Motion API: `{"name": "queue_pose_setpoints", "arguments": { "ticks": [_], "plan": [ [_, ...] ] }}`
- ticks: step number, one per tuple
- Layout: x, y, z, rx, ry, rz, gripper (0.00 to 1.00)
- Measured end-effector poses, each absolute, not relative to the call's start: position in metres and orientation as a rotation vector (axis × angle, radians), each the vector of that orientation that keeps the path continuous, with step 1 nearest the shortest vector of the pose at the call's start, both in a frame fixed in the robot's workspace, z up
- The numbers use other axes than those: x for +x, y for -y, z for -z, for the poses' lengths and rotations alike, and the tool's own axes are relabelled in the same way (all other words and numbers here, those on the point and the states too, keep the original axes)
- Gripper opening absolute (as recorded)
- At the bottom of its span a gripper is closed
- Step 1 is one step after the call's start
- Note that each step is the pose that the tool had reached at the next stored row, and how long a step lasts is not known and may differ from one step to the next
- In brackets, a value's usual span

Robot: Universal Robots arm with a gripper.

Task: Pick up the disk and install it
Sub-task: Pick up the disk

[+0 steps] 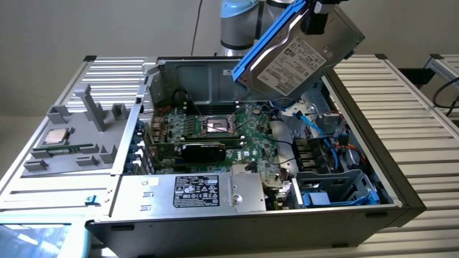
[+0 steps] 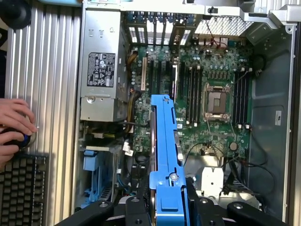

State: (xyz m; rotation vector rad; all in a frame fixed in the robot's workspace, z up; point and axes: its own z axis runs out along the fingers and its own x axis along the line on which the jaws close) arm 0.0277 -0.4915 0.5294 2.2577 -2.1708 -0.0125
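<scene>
My fingers (image 2: 201, 209) clamp the disk (image 1: 301, 56) (blue-framed, tilted) at upper centre, long axis slanting down toward the open case (image 1: 251, 234).

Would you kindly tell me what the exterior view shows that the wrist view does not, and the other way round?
Exterior view adds: the white label on the disk, which hangs tilted above the open computer case, and a CPU chip on the grey tray at the exterior view's left.
Wrist view adds: a person's hand near a keyboard, and the gripper shut on the disk's blue frame, seen edge-on.
Both: the disk, the motherboard with its CPU socket, and the labelled power supply.
</scene>
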Motion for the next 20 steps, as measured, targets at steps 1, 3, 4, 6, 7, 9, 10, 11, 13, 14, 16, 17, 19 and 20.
{"name": "queue_pose_setpoints", "arguments": {
  "ticks": [1, 3, 4, 6, 7, 9, 10, 11, 13, 14, 16, 17, 19, 20],
  "plan": [
    [0.030, 0.492, -0.531, 2.258, 2.171, 0.012, 0.39],
    [0.036, 0.494, -0.534, 2.258, 2.171, 0.012, 0.39],
    [0.039, 0.495, -0.535, 2.258, 2.171, 0.013, 0.39],
    [0.045, 0.497, -0.538, 2.258, 2.171, 0.012, 0.39],
    [0.047, 0.498, -0.539, 2.258, 2.171, 0.013, 0.39],
    [0.053, 0.500, -0.542, 2.258, 2.171, 0.013, 0.39],
    [0.055, 0.501, -0.543, 2.258, 2.171, 0.012, 0.39],
    [0.058, 0.501, -0.544, 2.258, 2.171, 0.012, 0.39],
    [0.063, 0.503, -0.546, 2.258, 2.171, 0.012, 0.39],
    [0.065, 0.504, -0.547, 2.258, 2.171, 0.013, 0.39],
    [0.070, 0.506, -0.549, 2.258, 2.171, 0.012, 0.39],
    [0.072, 0.507, -0.550, 2.258, 2.171, 0.013, 0.39],
    [0.075, 0.509, -0.552, 2.258, 2.171, 0.013, 0.39],
    [0.077, 0.510, -0.552, 2.258, 2.171, 0.012, 0.39]
  ]
}}
